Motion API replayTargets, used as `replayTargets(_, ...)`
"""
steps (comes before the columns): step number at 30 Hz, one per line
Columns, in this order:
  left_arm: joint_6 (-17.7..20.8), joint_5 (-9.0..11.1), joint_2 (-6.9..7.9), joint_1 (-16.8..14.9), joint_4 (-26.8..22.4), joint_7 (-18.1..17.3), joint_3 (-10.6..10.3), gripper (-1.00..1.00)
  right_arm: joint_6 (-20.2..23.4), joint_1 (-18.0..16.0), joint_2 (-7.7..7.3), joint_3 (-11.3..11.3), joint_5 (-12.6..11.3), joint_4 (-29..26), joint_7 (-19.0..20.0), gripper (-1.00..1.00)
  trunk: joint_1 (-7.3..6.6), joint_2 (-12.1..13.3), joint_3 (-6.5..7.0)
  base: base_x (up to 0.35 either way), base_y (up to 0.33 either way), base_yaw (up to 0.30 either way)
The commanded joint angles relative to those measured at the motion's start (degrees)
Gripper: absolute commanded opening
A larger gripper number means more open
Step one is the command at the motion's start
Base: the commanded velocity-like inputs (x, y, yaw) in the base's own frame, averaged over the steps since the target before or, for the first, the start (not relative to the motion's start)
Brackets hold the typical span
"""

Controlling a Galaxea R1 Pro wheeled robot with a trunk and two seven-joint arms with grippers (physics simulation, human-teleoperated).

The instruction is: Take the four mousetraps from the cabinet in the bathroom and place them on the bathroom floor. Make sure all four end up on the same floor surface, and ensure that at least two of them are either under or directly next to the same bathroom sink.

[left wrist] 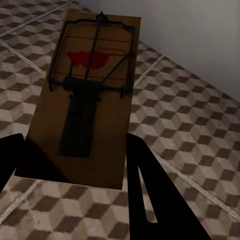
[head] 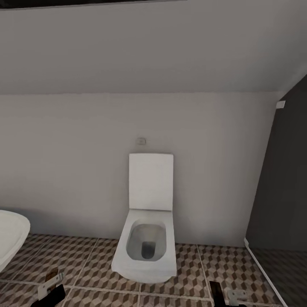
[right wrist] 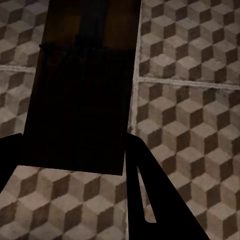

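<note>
In the left wrist view a tan mousetrap (left wrist: 107, 117) with dark wire and a red mark lies flat between my left gripper's (left wrist: 72, 150) dark fingers, held above the cube-patterned bathroom floor (left wrist: 190, 125). The right wrist view has a second mousetrap (right wrist: 80, 100), in deep shadow, clamped in my right gripper (right wrist: 72, 150) over the same tiles (right wrist: 190, 115). In the head view the left gripper (head: 50, 291) and right gripper (head: 228, 295) peek in at the bottom edge, low over the floor (head: 85, 264). The cabinet is out of view.
A white toilet (head: 147, 245) with its lid up stands against the pale wall straight ahead. A white rounded sink rim (head: 10, 234) juts in at the left. A dark panel (head: 281, 183) with a pale base strip closes the right side.
</note>
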Motion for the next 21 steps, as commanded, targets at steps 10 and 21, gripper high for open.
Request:
replayTargets(10, -0.1, 0.4, 0.0, -0.1, 0.0, 0.1, -0.5, -1.0, -0.2, -0.1, -0.02, -0.1, 0.1, 0.1, 0.3, -1.0, 2.19, -4.1, -1.86, 0.0, 0.0, 0.0)
replayTargets(21, -0.1, 0.4, 0.0, 0.0, 0.0, 0.0, -0.5, -1.0, -0.2, 0.0, -0.02, -0.1, 0.1, 0.1, 0.3, -1.0, 4.61, -8.5, -3.84, 0.0, 0.0, 0.0)
